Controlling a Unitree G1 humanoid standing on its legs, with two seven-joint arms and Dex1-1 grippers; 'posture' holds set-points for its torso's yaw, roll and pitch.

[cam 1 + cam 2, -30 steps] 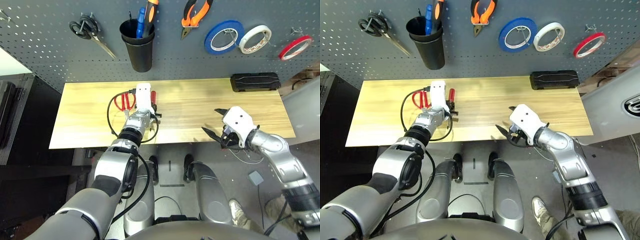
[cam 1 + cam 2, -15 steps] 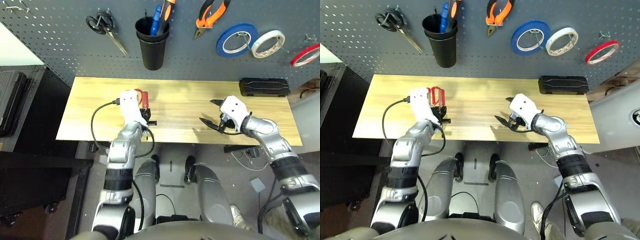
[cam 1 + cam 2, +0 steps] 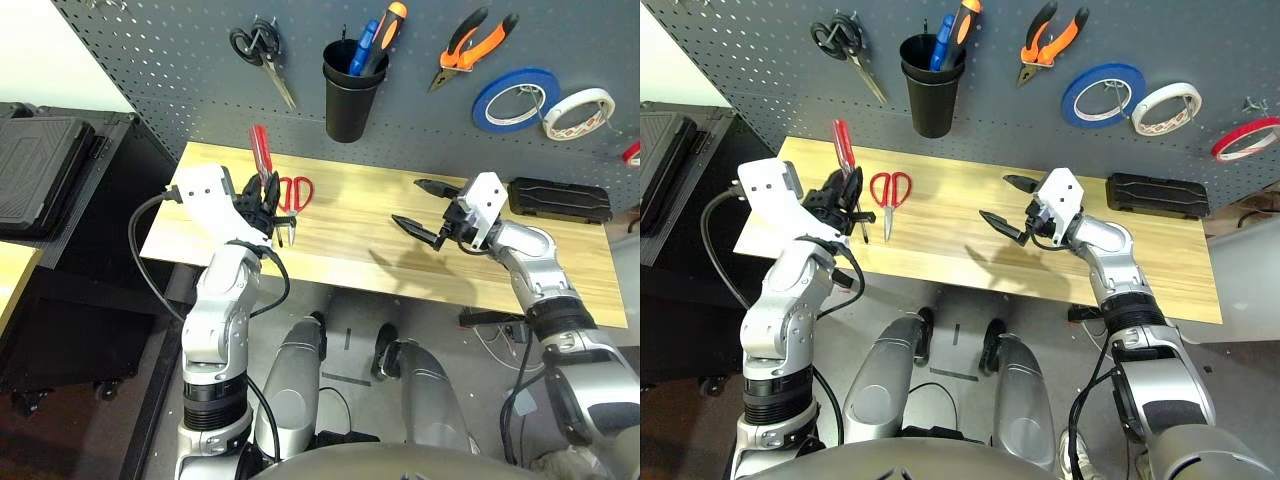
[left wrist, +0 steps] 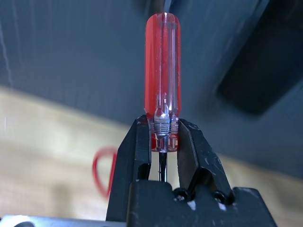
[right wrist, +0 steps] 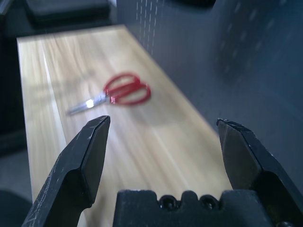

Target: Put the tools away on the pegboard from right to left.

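Observation:
My left gripper point(image 3: 266, 196) is shut on the slim red-handled screwdriver point(image 3: 261, 150), held above the table's left end with the handle pointing up; the left wrist view shows the fingers point(image 4: 140, 142) pinching the base of the handle point(image 4: 162, 71). The red-handled scissors point(image 3: 291, 192) lie flat on the wooden table point(image 3: 350, 250) just to the right of that gripper. My right gripper point(image 3: 421, 207) hovers open and holds nothing over the middle-right of the table. On the pegboard point(image 3: 180, 60) hang the orange-and-black pliers point(image 3: 474, 42) and, at the far right, the thin red tape ring point(image 3: 1248, 140).
The pegboard also carries black-handled scissors point(image 3: 262, 55), a black cup point(image 3: 350, 95) with blue and orange screwdrivers, a blue tape roll point(image 3: 515, 98) and a white one point(image 3: 578, 112). A black case point(image 3: 560, 198) lies at the table's back right. A dark case point(image 3: 40, 165) sits left of the table.
The camera has shifted. My left gripper has lifted the red screwdriver off the table and now holds it upright. The scissors stay on the table. My right gripper stays open.

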